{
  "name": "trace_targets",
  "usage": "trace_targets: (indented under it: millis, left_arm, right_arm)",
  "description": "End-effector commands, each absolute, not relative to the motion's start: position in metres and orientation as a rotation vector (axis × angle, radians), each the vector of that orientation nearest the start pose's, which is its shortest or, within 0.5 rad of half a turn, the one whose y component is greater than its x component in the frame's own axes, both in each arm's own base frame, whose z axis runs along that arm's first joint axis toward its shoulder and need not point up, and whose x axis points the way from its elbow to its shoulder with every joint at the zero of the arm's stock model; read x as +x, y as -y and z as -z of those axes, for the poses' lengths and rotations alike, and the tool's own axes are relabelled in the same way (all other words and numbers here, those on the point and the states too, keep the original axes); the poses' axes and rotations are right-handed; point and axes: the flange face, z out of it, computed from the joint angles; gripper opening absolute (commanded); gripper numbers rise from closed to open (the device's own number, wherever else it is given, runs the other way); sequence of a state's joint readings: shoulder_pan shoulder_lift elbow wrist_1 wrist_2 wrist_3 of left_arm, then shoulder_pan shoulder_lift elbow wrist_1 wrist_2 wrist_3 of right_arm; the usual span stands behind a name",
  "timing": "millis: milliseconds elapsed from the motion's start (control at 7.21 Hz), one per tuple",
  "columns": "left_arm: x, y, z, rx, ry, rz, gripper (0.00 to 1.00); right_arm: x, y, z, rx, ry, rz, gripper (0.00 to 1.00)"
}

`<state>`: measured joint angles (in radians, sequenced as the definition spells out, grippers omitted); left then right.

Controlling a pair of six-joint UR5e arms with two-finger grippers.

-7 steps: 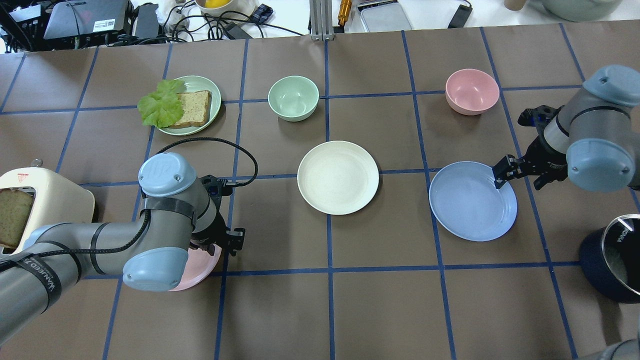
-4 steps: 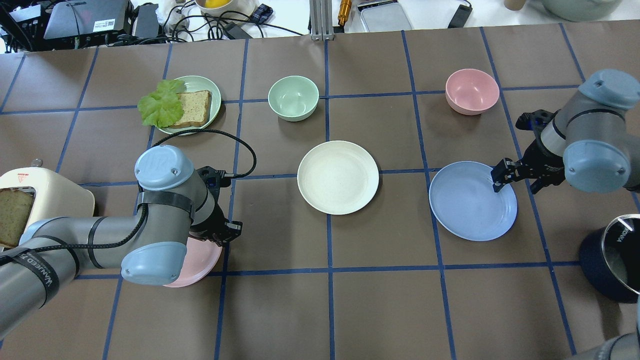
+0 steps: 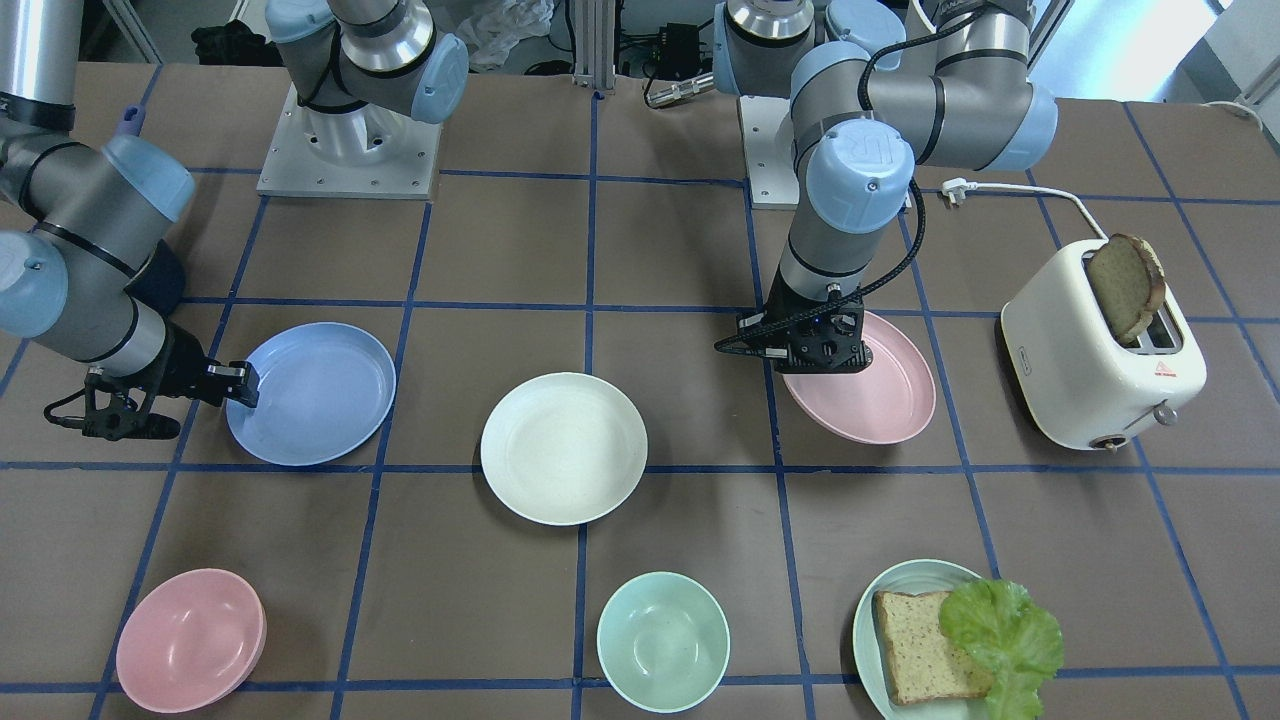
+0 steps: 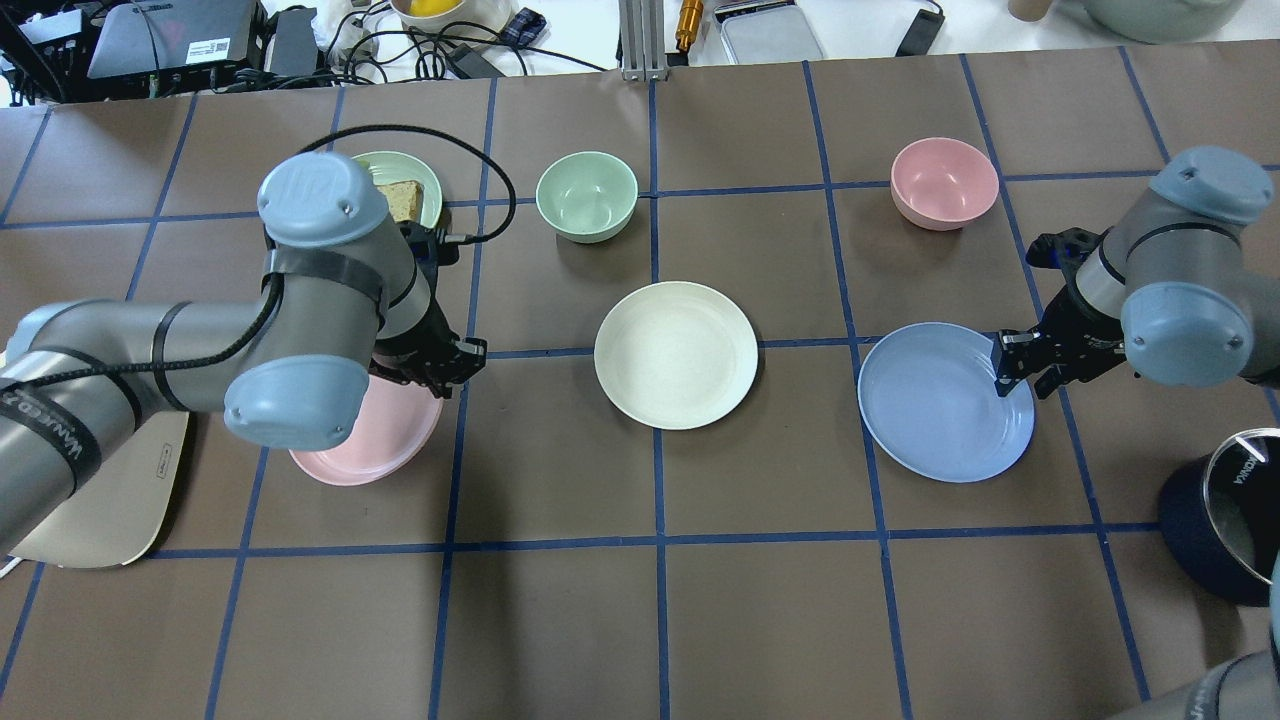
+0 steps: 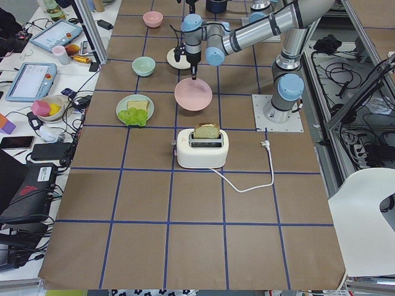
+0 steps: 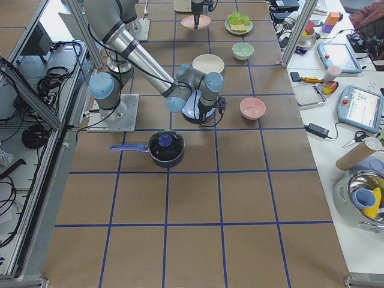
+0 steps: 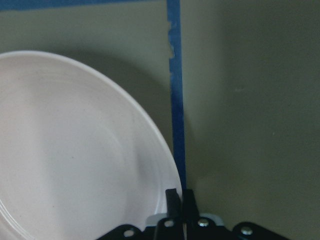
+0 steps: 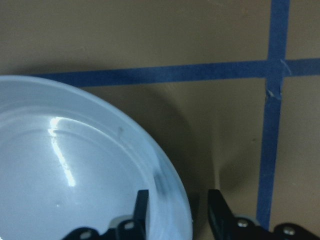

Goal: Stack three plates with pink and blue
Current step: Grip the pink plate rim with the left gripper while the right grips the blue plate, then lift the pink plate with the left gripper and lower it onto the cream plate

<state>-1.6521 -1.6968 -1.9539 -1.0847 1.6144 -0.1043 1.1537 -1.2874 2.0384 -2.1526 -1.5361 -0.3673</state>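
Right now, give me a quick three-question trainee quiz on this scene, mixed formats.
1. True or false: the left gripper is shut on the rim of the pink plate.
2. How many plates sit on the cream plate? A none, B one, C two.
3. Fill in: the right gripper, open, straddles the rim of the ___ plate.
Key: 1 true; 2 A; 3 blue, the blue plate.

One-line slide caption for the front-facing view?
Left gripper pinches the pink plate by its rim, right gripper straddles the blue plate at its rim, cream plate between.
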Motion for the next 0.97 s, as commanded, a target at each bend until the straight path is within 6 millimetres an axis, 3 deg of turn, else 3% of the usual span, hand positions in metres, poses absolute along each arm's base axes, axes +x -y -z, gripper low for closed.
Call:
trace_targets:
  millis: [0, 277, 554, 832]
  left_arm:
    - [-0.227, 0.521, -0.324, -0.103, -3.104, 0.034, 0.0]
    - [-0.318, 0.541, -0.335, -0.119, -3.122, 0.114, 0.0]
    - [-0.409, 0.555, -0.318, -0.142, -3.136, 0.141, 0.0]
    - [-0.483, 0.558, -0.302, -0.117, -3.147, 0.153, 0.0]
  right_arm:
    - [-0.074, 0.503, -0.194, 0.077, -3.037, -0.199, 0.0]
    - [-0.07, 0.51, -0.206, 0.082, -2.984, -0.144, 0.0]
    - [-0.081, 0.539, -0.251, 0.081, -2.964, -0.167, 0.0]
    - [-0.087, 0.552, -0.266, 0.058, -2.974, -0.127, 0.0]
